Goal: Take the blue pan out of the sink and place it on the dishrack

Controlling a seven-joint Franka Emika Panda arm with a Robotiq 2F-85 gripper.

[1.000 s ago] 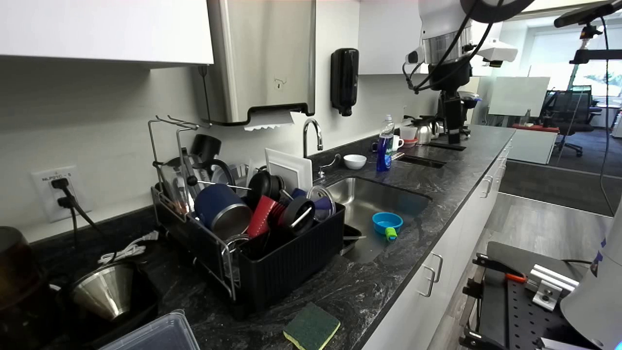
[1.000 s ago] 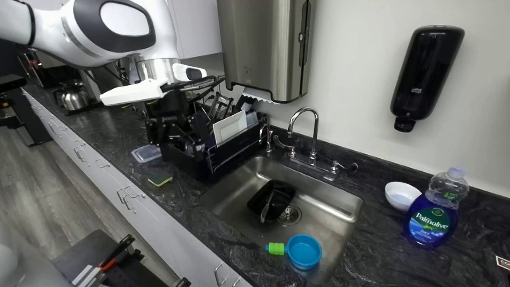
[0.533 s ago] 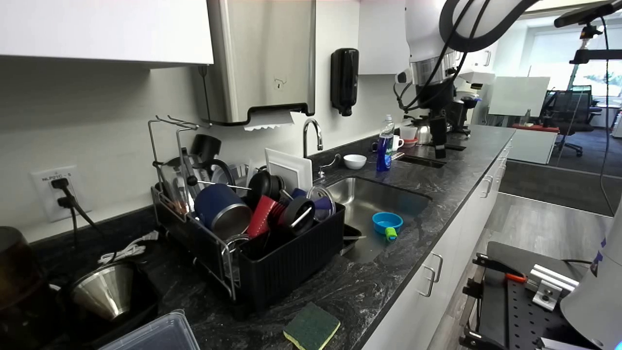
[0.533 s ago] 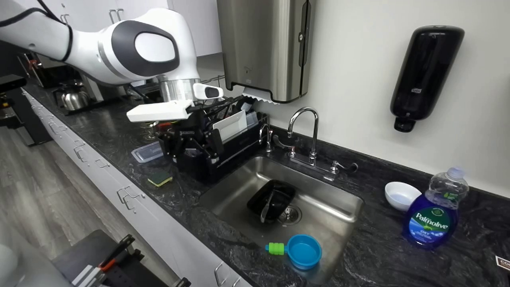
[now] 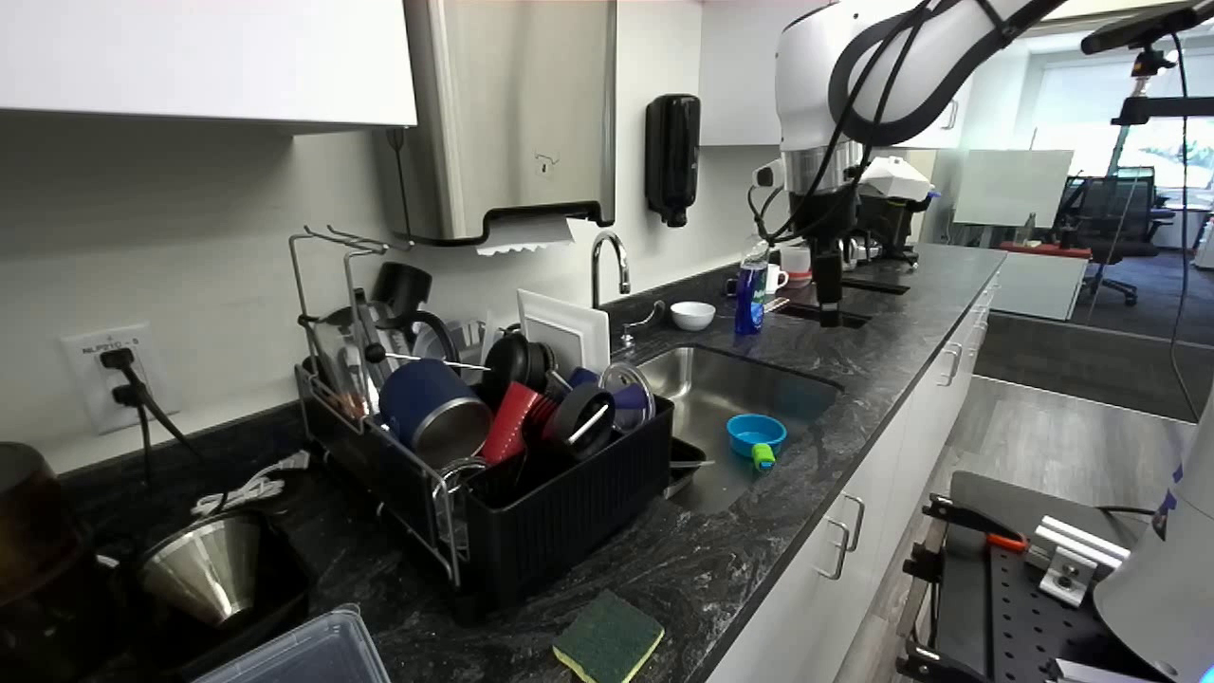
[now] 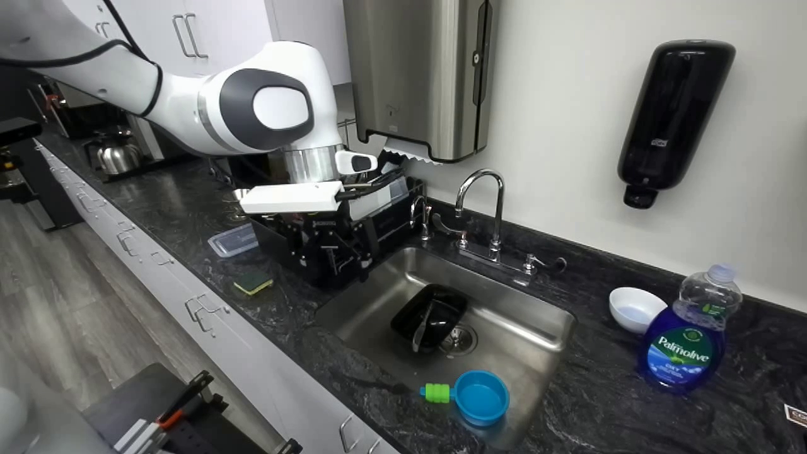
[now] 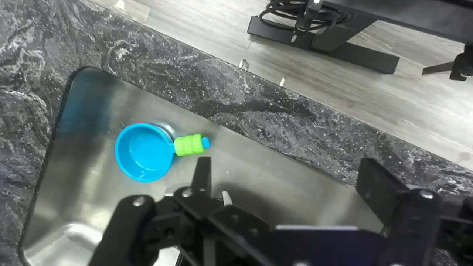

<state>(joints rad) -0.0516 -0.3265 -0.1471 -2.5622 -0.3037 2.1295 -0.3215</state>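
Observation:
The blue pan (image 6: pixel 481 403) with a green handle sits in the steel sink (image 6: pixel 510 328); it also shows in an exterior view (image 5: pixel 756 432) and in the wrist view (image 7: pixel 144 152), left of the jaws. My gripper (image 7: pixel 286 162) is open and empty, pointing down above the sink. In an exterior view the gripper (image 6: pixel 334 271) appears in front of the dishrack (image 6: pixel 397 224), apart from the pan. The black dishrack (image 5: pixel 579 522) is full of dishes, including a white square plate, a blue mug and a red item.
A black tray (image 6: pixel 416 315) with a utensil lies in the sink. The faucet (image 6: pixel 498 208) stands behind it. A Palmolive bottle (image 6: pixel 684 340) and a white bowl (image 6: pixel 633 309) stand beside the sink. A sponge (image 5: pixel 610 637) and a clear lid (image 6: pixel 233 241) lie on the counter.
The arm has moved down and, in an exterior view, to the right toward the sink. The gripper stays open. The pan and the dishes have not moved.

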